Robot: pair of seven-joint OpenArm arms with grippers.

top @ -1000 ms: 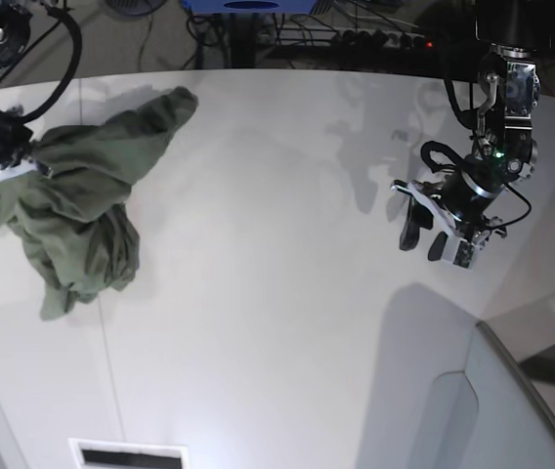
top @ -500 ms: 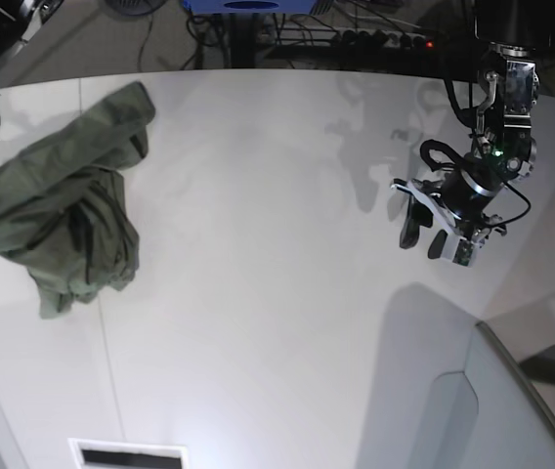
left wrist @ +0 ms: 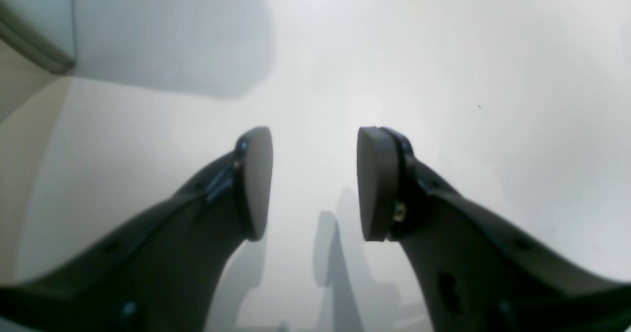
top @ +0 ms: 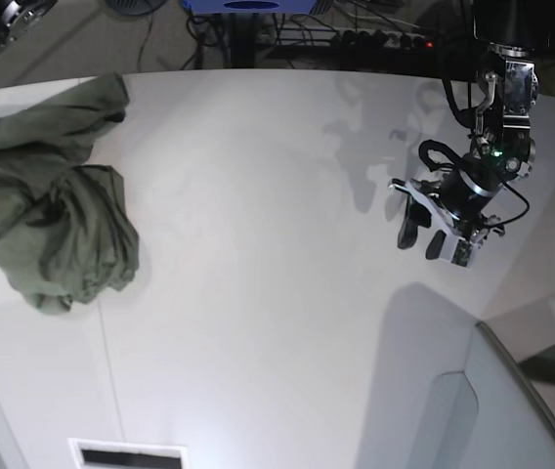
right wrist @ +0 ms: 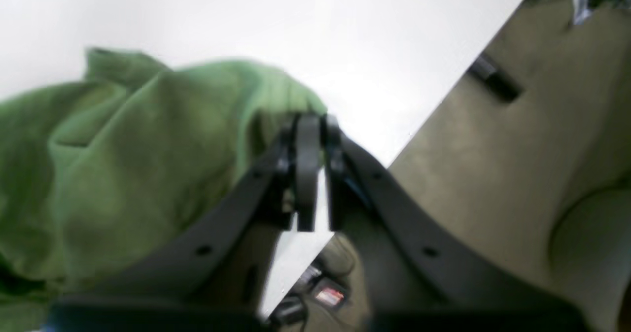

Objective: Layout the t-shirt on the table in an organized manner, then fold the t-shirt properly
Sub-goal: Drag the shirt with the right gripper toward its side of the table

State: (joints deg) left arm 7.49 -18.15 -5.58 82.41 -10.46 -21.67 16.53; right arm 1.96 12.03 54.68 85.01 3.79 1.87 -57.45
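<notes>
The t-shirt [top: 48, 220] lies bunched at nine o'clock on the table [top: 277, 293]; no writing is readable. The left end effector [left wrist: 314, 184] hangs spread and empty at three o'clock. The right end effector [right wrist: 309, 174] looks nearly pressed together beside the cloth; any pinch is unclear.

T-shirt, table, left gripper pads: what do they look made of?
t-shirt: soft knit fabric, probably cotton; matte olive, slumps in loose folds.
table: hard smooth white top, likely laminate or painted board; soft shadows, thin seam lines, low sheen.
left gripper pads: dark matte, flat-faced, rubber-like or plastic; can't tell which.
</notes>
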